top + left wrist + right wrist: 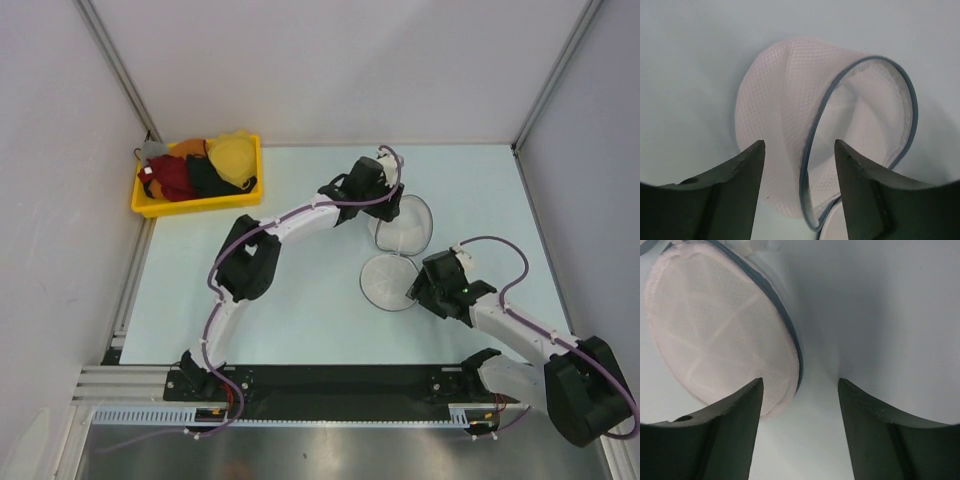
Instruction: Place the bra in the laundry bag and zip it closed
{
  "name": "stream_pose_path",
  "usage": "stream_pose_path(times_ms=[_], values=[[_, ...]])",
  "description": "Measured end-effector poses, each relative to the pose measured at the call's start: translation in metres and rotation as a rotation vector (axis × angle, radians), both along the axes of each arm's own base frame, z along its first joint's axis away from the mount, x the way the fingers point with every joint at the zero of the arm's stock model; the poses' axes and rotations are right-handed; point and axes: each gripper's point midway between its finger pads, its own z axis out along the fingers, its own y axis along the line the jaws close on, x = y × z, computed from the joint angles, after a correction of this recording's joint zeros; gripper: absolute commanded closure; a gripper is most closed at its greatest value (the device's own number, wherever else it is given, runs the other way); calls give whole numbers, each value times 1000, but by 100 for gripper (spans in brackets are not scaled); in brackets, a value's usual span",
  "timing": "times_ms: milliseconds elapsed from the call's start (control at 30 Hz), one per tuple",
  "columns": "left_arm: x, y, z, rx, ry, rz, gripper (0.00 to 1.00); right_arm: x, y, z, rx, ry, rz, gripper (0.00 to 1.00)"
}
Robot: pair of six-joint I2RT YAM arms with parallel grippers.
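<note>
your laundry bag: lying open, midway between far and near edges. left gripper, right gripper: fingers wide, empty.

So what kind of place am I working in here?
Looks like an enclosed robot test cell, not a home laundry room: plain white panel walls on aluminium frame posts, a pale blue tabletop, and a black mounting rail at the near edge. Only the yellow plastic bin of clothes looks domestic.
</note>
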Motion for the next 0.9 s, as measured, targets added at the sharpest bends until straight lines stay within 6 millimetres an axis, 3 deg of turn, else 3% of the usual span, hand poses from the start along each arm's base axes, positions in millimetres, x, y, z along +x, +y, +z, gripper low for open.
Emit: stream_pose_path(times_ms=[33,133,233,267,333,433,567,667,800,900], values=[[4,-4,-1,9,-9,0,64,1,-1,-3,-21,7,-3,41],[8,-5,-5,34,-6,16,82,7,2,-5,-54,6,-5,57],[7,2,-9,60,8,39,90,12,7,-8,-82,0,-5,76],[6,3,-9,65,11,44,93,15,8,-9,-88,-4,-4,87],[-1,12,-9,82,24,57,100,20,12,-11,-100,-9,-16,97],[-14,27,-1,96,37,80,100,26,16,-11,-124,-21,-21,100],[-32,59,32,112,2,142,100,27,9,-2,-200,-30,1,100],[-45,92,72,114,-65,220,100,32,2,27,-259,-87,31,100],[-65,135,130,65,-145,337,100,37,-9,95,-302,-261,93,100],[-83,157,157,10,-172,398,100,36,-16,139,-328,-360,136,100]])
